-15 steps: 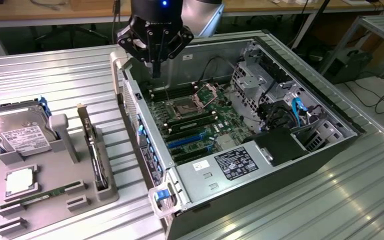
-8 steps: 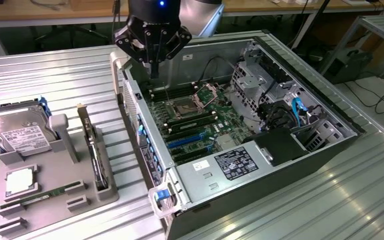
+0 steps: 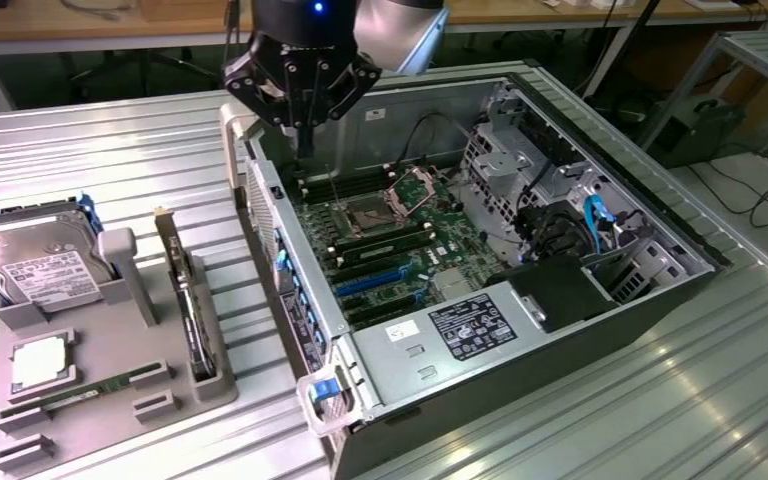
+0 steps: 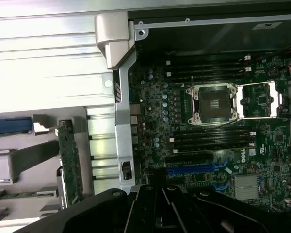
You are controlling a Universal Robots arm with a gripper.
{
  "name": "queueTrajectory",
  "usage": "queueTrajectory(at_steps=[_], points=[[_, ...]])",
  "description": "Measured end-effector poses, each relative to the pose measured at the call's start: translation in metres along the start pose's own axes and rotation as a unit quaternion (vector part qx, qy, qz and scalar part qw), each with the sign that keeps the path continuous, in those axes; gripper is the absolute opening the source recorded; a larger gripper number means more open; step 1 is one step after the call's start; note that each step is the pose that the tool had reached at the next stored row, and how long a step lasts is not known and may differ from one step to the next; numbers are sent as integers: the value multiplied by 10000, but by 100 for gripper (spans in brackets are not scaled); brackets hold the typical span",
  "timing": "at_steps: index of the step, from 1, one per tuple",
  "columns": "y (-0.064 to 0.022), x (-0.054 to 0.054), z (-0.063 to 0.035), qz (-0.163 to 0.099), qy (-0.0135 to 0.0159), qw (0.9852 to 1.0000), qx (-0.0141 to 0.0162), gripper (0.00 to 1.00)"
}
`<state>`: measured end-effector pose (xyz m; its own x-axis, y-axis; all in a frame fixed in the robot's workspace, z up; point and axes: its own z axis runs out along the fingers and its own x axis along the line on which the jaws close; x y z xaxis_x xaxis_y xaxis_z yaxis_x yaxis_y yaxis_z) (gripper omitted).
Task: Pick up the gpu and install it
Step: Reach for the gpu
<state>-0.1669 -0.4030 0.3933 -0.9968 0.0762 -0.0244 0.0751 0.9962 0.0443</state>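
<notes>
gpu (image 3: 187, 300): thin dark card, pale bracket strip at one end
pose: upright, on its long edge
loc: slotted in grey holder (image 3: 117, 345), just beside PC case (image 3: 398, 400)

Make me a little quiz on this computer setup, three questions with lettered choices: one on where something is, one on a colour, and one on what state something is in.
1. Where is the gpu?
A. standing on edge in the grey holder beside the computer case
B. plugged in inside the case
C. in the pincer

2. What colour is the memory stick lying in the holder?
A. red
B. green
C. white

3. How is the pincer?
A. wide open
B. shut, holding nothing
C. shut on the gpu

Answers:
1 A: the card stands in a slot of the holder.
2 B: its board is green.
3 B: its fingers meet above the case with nothing between them.
</notes>
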Motion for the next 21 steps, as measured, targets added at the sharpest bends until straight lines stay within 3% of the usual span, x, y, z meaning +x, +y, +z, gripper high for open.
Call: queueTrajectory(at_steps=[21], points=[[-57, 114, -5, -3, 0, 10000, 0, 11]])
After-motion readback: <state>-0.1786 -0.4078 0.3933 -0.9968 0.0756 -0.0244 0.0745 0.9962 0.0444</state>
